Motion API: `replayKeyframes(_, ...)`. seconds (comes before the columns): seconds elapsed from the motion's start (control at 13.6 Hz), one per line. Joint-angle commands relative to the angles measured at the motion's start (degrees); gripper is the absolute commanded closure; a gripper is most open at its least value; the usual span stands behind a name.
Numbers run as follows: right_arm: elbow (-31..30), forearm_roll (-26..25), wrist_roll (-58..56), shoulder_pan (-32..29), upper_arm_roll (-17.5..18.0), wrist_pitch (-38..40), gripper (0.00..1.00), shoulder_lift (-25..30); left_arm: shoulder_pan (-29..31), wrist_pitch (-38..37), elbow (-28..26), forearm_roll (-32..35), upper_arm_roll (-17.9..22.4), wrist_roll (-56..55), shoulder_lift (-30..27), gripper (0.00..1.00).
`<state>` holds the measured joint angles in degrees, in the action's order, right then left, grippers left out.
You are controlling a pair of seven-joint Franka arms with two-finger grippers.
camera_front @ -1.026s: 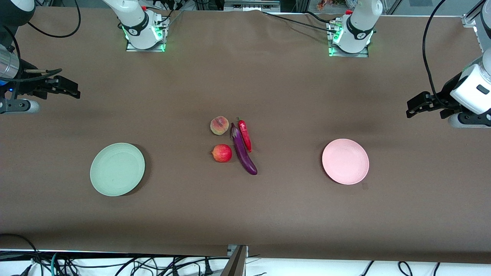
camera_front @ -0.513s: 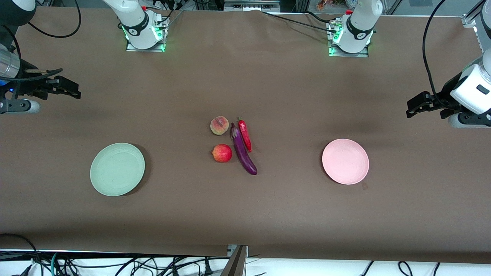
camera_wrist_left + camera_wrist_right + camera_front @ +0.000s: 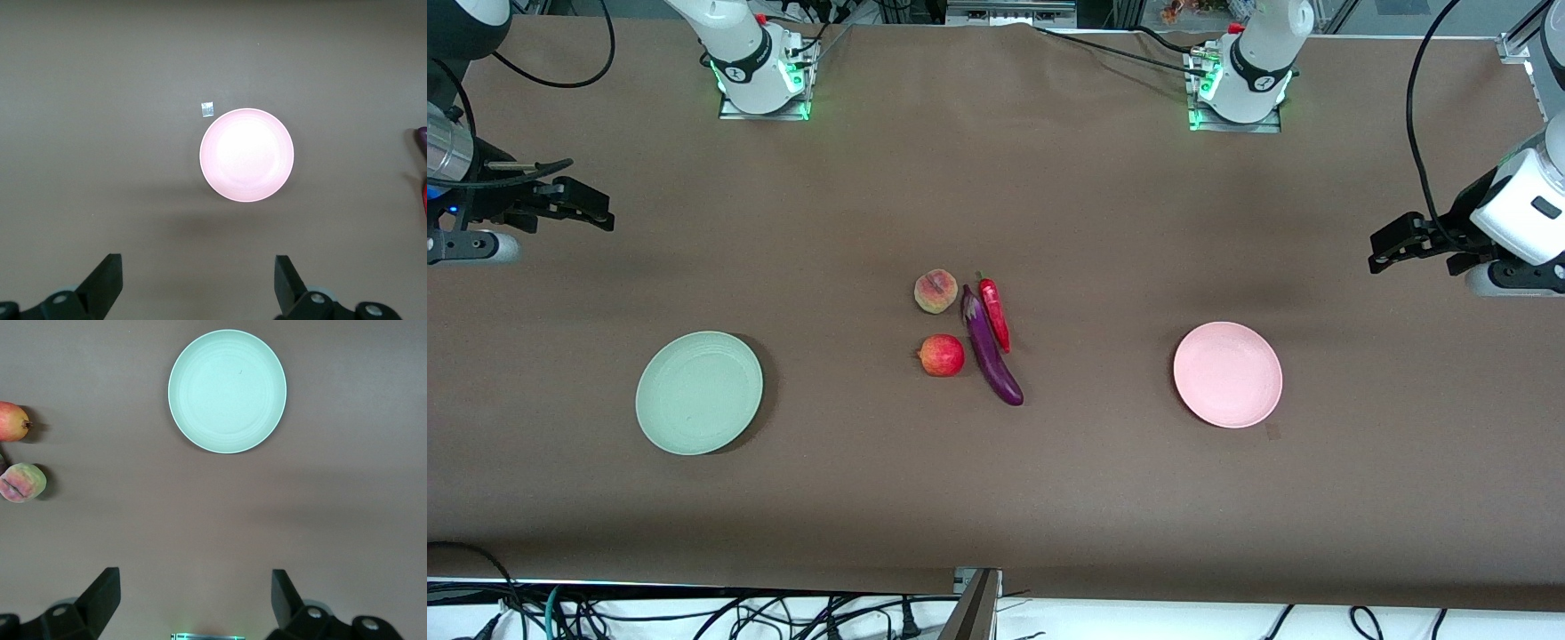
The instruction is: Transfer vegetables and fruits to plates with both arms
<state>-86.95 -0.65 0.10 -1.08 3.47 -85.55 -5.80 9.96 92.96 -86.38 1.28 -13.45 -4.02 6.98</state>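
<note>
Running this one remotely. Both arms are parked high at the edges of the front view: left gripper (image 3: 1380, 258) at the right edge, right gripper (image 3: 600, 213) at the upper left, each over bare brown table (image 3: 996, 498), fingers spread wide and holding nothing.

All the produce is bunched mid-frame. The peach (image 3: 935, 292) sits above the round red fruit (image 3: 942, 356), and the purple eggplant (image 3: 991, 348) runs diagonally just beside both, with the red chili (image 3: 995, 313) lying right against it. So the eggplant crowds everything.

The mint plate (image 3: 699, 392) sits lower left, the pink plate (image 3: 1227, 374) right of center, both well apart from the pile. There's a small scrap of tape (image 3: 207, 108) just beside the pink plate.
</note>
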Motion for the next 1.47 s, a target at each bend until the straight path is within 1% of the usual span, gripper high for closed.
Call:
replayKeyframes(0.0, 1.5, 0.6, 0.0, 0.2, -0.2, 0.3, 0.0, -1.0, 0.7, -0.4, -0.3, -1.3, -0.4, 0.8, -0.5, 0.0)
replayKeyframes(0.88, 1.3, 0.6, 0.2, 0.1, -0.3, 1.0, 0.0, -1.1, 0.7, -0.4, -0.3, -1.3, -0.4, 0.8, -0.5, 0.0)
replayKeyframes(1.17, 1.3, 0.7, 0.2, -0.4, -0.7, 0.5, 0.0, -2.1, 0.5, -0.4, -0.2, -1.3, -0.8, 0.9, -0.6, 0.0)
replayKeyframes(1.39, 1.4, 0.3, -0.2, 0.0, -0.6, 0.6, 0.0, -2.0, 0.5, -0.4, -0.1, -2.6, -0.8, 0.9, -0.6, 0.0)
